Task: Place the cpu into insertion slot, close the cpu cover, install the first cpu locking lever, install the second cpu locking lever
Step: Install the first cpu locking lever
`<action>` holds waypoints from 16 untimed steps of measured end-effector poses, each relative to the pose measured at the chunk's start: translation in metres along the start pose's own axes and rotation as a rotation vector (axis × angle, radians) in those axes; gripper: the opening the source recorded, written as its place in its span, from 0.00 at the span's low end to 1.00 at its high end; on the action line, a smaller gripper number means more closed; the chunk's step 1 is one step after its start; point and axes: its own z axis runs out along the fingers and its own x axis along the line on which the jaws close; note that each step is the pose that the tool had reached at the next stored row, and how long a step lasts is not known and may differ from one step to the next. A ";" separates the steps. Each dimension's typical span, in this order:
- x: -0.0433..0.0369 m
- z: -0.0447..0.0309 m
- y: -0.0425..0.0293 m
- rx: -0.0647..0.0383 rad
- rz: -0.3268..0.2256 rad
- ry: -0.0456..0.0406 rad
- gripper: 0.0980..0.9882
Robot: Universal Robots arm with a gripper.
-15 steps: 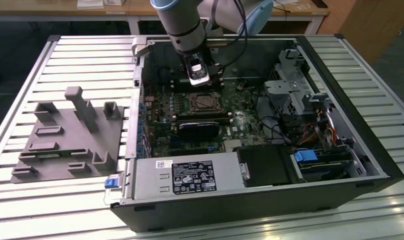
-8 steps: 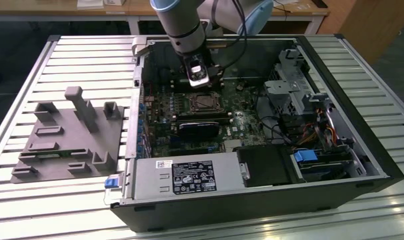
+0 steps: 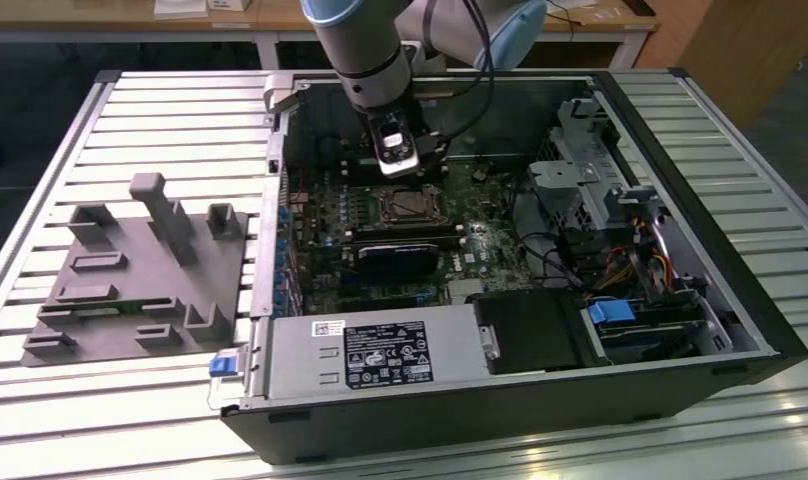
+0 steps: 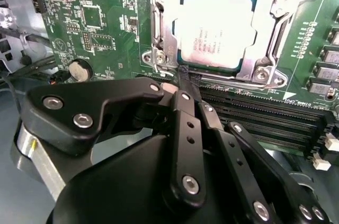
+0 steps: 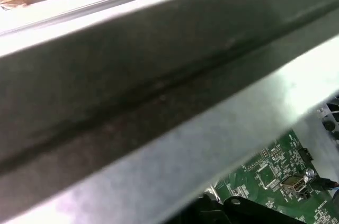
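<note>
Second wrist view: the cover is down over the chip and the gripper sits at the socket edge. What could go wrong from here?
1. The gripper, fingers together, sits at the edge of the cpu cover, right beside the memory slots; a sideways slip could scrape them.
2. The cover lies over the cpu; I cannot tell whether it is latched, so it may lift.
3. In the first wrist view the case wall looks very close; the wrist could strike it.
</note>
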 end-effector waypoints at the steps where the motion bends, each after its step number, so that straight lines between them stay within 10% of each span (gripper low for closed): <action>1: 0.0000 0.0000 0.0000 0.000 0.000 0.0000 0.00; 16: -0.0014 -0.0045 0.0013 -0.003 0.000 0.0016 0.00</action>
